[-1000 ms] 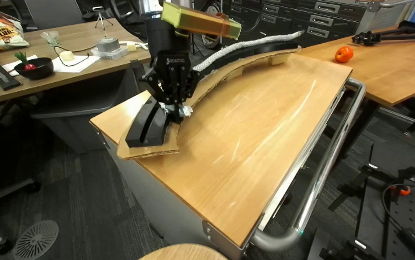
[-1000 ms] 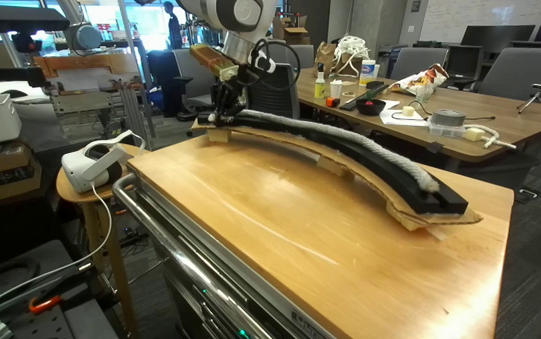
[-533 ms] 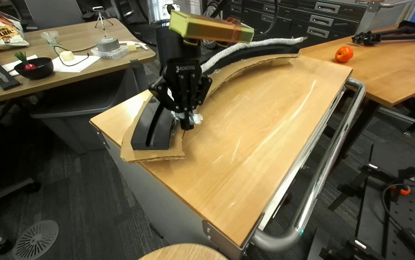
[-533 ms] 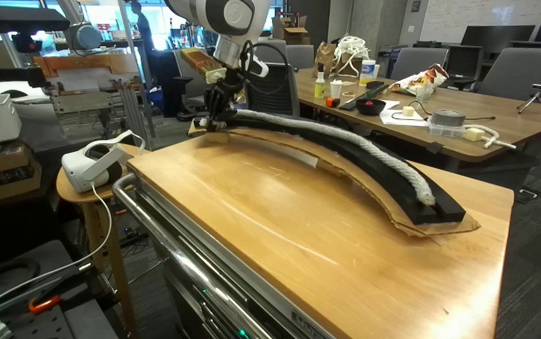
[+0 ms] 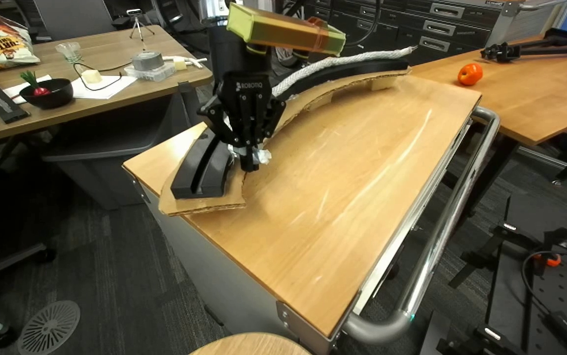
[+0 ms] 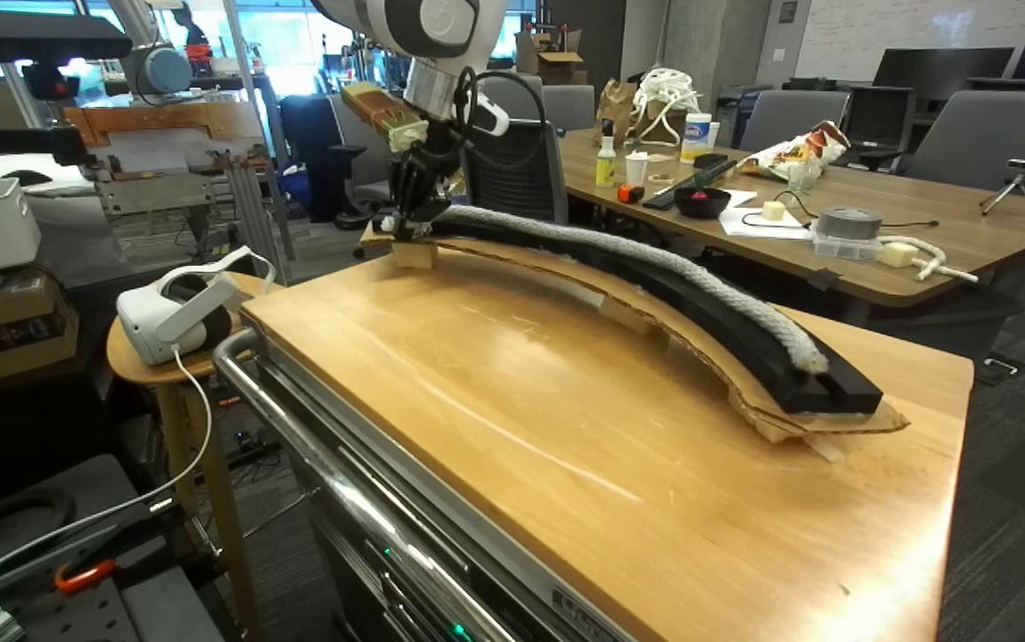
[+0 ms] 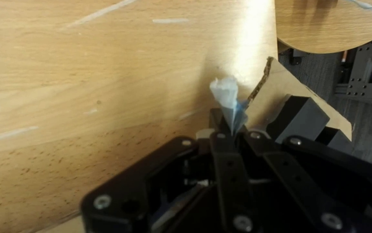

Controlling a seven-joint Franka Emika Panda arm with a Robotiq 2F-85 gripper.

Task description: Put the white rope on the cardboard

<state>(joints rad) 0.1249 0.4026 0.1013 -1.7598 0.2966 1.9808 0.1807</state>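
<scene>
The white rope (image 5: 342,63) lies along the top of the black grooved strip (image 5: 209,180) on the tan cardboard (image 5: 199,204). In an exterior view the rope (image 6: 619,245) ends short of the strip's end, where the groove shows. Its other end is hidden behind my gripper (image 5: 250,166). My gripper is shut at the cardboard's inner edge, beside the strip, near one end of the arc. In the wrist view the gripper (image 7: 230,123) pinches a crumpled whitish-blue strip (image 7: 225,92). I cannot tell whether it belongs to the rope or the cardboard.
Small blocks (image 6: 414,257) prop the cardboard above the wooden tabletop (image 6: 512,383). A metal rail (image 5: 426,266) runs along one table edge. A round stool (image 6: 125,352) with a white headset stands close by. A cluttered table (image 6: 940,223) stands behind.
The gripper moved towards the table's middle and down, then back up. The cardboard with strip and rope tipped and shifted along with it. The whole front block shows again.
</scene>
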